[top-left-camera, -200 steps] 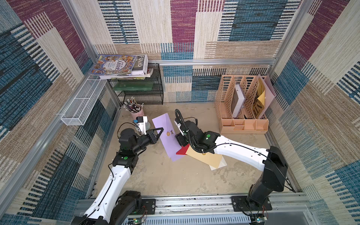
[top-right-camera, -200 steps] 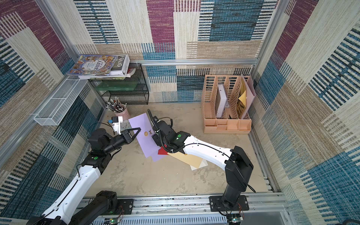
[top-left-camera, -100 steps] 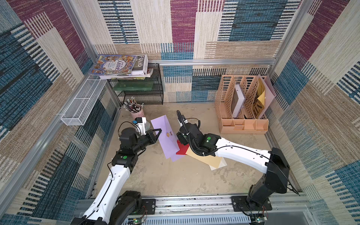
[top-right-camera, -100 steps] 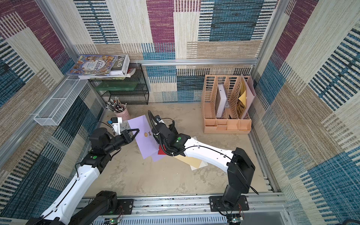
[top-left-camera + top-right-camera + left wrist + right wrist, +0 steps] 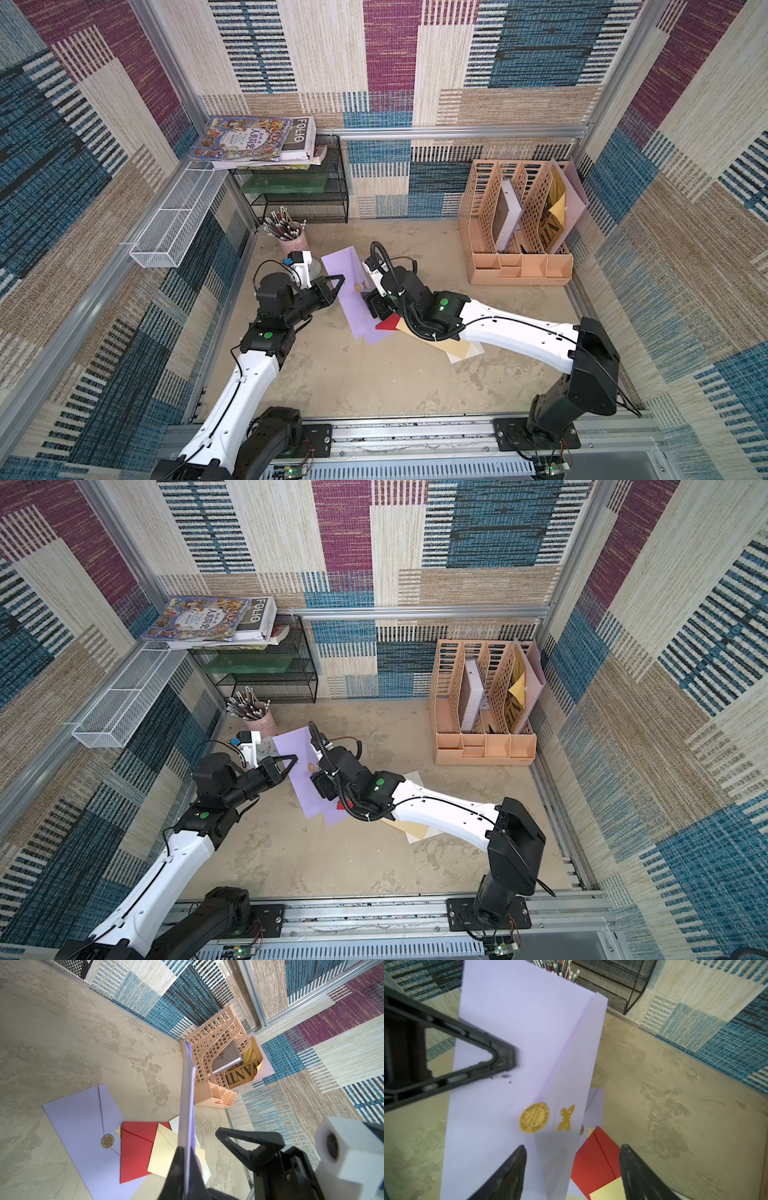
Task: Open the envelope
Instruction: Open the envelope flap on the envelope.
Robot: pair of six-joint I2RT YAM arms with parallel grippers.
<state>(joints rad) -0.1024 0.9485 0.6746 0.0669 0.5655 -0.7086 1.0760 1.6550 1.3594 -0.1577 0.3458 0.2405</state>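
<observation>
Mottled beige tabletop [image 5: 374, 382], boxed in by patchwork woven walls. Left gripper [image 5: 335, 286]: clamped tight on one edge of the lilac envelope [image 5: 352, 279], holding it upright. Right gripper [image 5: 572, 1152]: spread wide, gripping nothing, aimed at the envelope's face, gold seal [image 5: 534, 1117] and butterfly sticker [image 5: 566, 1118] just ahead of the fingertips. Flat below: second lilac envelope [image 5: 83, 1122], red envelope [image 5: 137, 1147], cream envelope [image 5: 164, 1153].
</observation>
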